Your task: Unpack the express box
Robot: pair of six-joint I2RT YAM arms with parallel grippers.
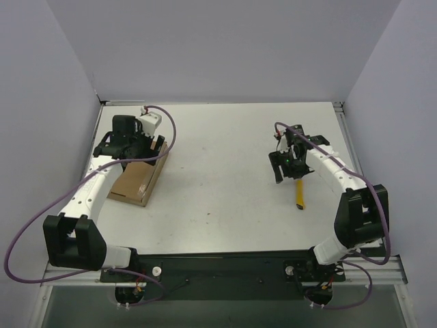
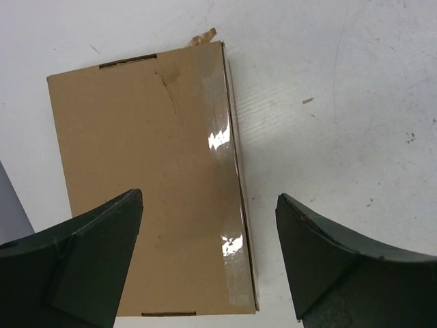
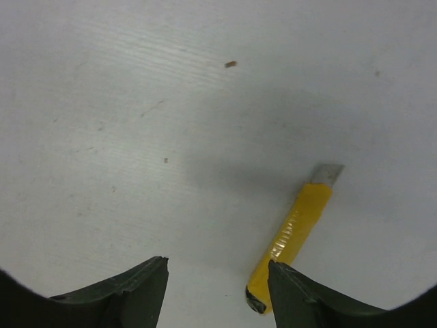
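The express box (image 1: 138, 179) is a flat brown cardboard mailer lying closed at the table's left, with clear tape along its long edge (image 2: 220, 137). My left gripper (image 1: 130, 147) hovers above the box's far end, open and holding nothing; in the left wrist view its left finger is over the box (image 2: 150, 191) and its right finger (image 2: 341, 263) over bare table (image 2: 355, 102). At the right, my right gripper (image 1: 287, 167) is open above the table, empty. A yellow utility knife (image 3: 290, 236) lies flat beside its right finger (image 3: 321, 301), blade out.
The yellow knife (image 1: 299, 194) lies just under the right gripper. Grey walls close in the white table (image 1: 218, 157) on the left, back and right. A black rail (image 1: 218, 266) runs along the near edge.
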